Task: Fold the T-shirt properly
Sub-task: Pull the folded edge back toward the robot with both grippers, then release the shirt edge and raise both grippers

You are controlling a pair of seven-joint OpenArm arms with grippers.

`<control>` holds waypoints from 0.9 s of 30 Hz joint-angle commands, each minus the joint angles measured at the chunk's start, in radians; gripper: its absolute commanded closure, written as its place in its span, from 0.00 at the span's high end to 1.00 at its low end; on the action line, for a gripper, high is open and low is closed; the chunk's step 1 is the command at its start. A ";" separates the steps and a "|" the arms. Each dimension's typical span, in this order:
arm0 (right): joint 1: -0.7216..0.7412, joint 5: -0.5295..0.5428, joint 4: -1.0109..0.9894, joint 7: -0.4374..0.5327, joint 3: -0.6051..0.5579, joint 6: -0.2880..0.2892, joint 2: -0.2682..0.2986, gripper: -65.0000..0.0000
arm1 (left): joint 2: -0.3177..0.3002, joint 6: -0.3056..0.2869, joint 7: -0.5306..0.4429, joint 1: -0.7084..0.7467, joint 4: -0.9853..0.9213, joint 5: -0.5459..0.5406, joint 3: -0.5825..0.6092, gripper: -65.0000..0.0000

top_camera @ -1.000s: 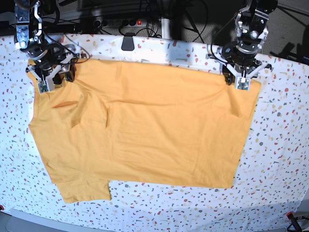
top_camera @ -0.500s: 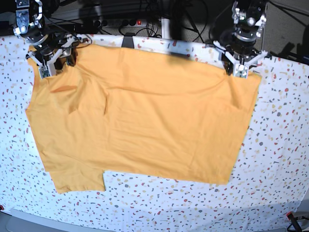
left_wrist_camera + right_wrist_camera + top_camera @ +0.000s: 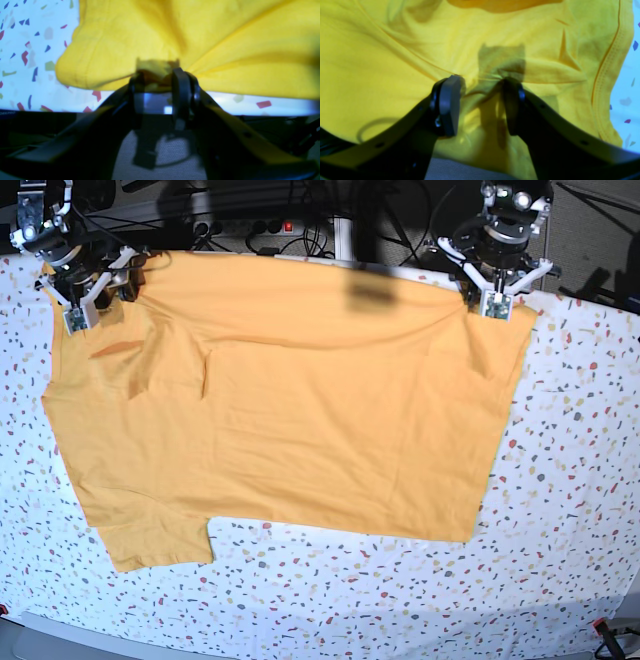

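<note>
At the base view's left, the right gripper [image 3: 76, 315] pinches the plain yellow-orange cotton T-shirt [image 3: 290, 400]; the shirt spreads below it over the speckled white table [image 3: 570, 480]. The left gripper [image 3: 495, 304], opposite, clamps another top-edge fold.

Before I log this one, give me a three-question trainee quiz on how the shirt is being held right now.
1. True or false: both grippers grip the T-shirt.
2. Which edge do the left gripper and right gripper hold: A) far edge, B) near edge, C) the sleeve near the camera?
3. What surface lies under the shirt?

Key:
1. True; cloth is bunched between the fingers in the left wrist view and pinched between the right fingers.
2. A.
3. A white speckled tablecloth.
</note>
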 commanded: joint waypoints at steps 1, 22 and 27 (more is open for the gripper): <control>-0.003 -0.043 0.000 -0.045 0.008 -0.026 0.012 0.43 | -0.003 -0.030 0.150 0.032 -0.013 -0.041 0.008 0.29; 0.135 0.009 0.008 -0.065 0.008 -0.019 0.012 0.43 | -0.003 -0.030 0.163 0.026 0.102 -0.032 0.008 0.29; 0.135 0.009 0.008 -0.065 0.008 -0.016 0.012 0.43 | -0.003 -0.030 0.152 0.025 0.145 0.006 0.008 0.29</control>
